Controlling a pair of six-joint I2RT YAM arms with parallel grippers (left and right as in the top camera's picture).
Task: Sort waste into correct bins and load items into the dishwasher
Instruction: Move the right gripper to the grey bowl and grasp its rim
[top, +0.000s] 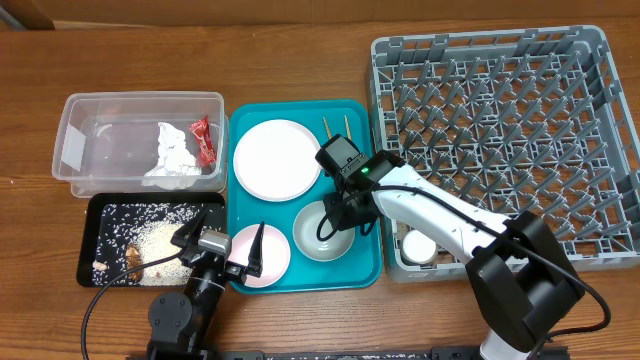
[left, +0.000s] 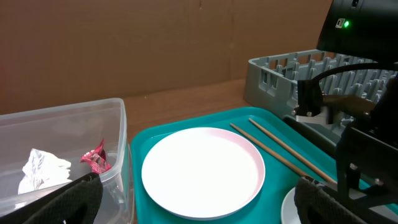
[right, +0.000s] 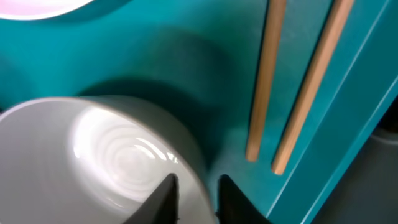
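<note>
My right gripper (top: 338, 214) (right: 198, 186) is closing on the rim of the grey-white bowl (top: 312, 240) (right: 93, 155), one finger inside and one outside. The bowl sits on the teal tray (top: 365, 270). Beside it lie the wooden chopsticks (top: 337, 128) (right: 264, 81), the large plate (top: 277, 158) (left: 202, 171) and the pink dish (top: 275, 258). My left gripper (top: 222, 243) (left: 199, 199) stands open over the pink dish's left side, holding nothing. The tissue (top: 172, 158) and red wrapper (top: 203, 140) lie in the clear tub (top: 100, 130). Crumbs (top: 160, 240) lie in the black tray (top: 95, 215).
The grey dish rack (top: 500, 120) (left: 273, 78) fills the right of the table. A small white cup (top: 419, 246) sits in its near left corner. My right arm reaches across from the rack's front edge to the teal tray.
</note>
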